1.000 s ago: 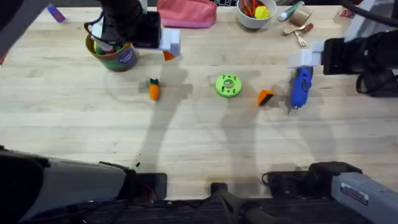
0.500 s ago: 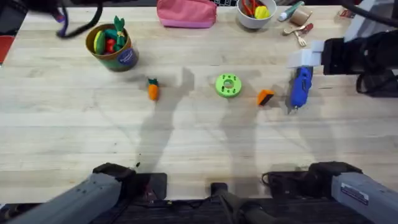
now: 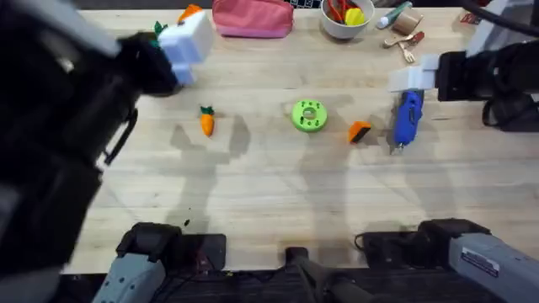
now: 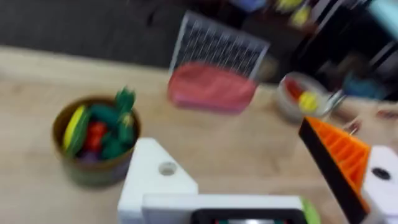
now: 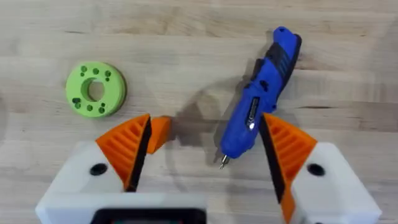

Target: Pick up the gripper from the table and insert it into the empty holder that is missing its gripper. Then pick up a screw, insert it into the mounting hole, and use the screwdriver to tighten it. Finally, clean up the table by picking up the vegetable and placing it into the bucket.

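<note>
The left gripper (image 4: 249, 186), raised far off to the left, has one bare white empty holder (image 4: 155, 177) and one orange pad; spread, gripping nothing. The gripper (image 3: 360, 131) it needs lies just right of the green disc (image 3: 309, 116). Nearer is the right gripper (image 5: 205, 162), open beside the screwdriver (image 3: 408, 118).

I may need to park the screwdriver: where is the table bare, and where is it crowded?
Bare wood spans the near half of the table, below the carrot, green disc, orange fingertip and screwdriver. The far edge is crowded: pink pouch, white bowl, small clutter.
</note>
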### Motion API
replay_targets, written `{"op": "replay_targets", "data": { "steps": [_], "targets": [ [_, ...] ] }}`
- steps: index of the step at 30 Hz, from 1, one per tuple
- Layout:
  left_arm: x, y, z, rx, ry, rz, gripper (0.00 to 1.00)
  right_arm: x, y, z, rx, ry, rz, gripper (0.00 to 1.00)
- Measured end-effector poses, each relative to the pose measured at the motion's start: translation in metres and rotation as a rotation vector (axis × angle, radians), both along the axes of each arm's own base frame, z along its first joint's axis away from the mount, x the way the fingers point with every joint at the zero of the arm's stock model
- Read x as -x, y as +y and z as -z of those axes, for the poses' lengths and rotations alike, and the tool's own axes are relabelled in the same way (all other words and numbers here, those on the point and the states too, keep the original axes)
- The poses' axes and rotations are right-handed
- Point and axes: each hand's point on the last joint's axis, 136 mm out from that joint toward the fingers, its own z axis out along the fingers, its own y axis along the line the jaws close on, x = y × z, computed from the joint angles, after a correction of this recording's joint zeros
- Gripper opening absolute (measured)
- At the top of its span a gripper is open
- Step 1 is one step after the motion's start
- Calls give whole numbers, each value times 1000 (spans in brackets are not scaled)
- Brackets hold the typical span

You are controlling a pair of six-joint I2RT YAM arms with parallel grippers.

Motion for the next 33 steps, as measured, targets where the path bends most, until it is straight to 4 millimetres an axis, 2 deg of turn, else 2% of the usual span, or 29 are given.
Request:
{"op": "replay_targets", "data": {
  "steps": [4,12,19,25,33],
  "targets": [
    [26,-15,-1,3,-108,139,986,0,0,0,0,0,0,992],
    [60,-56,51,9,-154,418,985,0,0,0,0,0,0,992],
    [98,-86,65,11,-267,656,986,0,0,0,0,0,0,991],
    [109,-96,102,7,-248,749,986,0,0,0,0,0,0,991],
    [121,-106,126,-45,-260,858,986,0,0,0,0,0,0,991]
  ]
}}
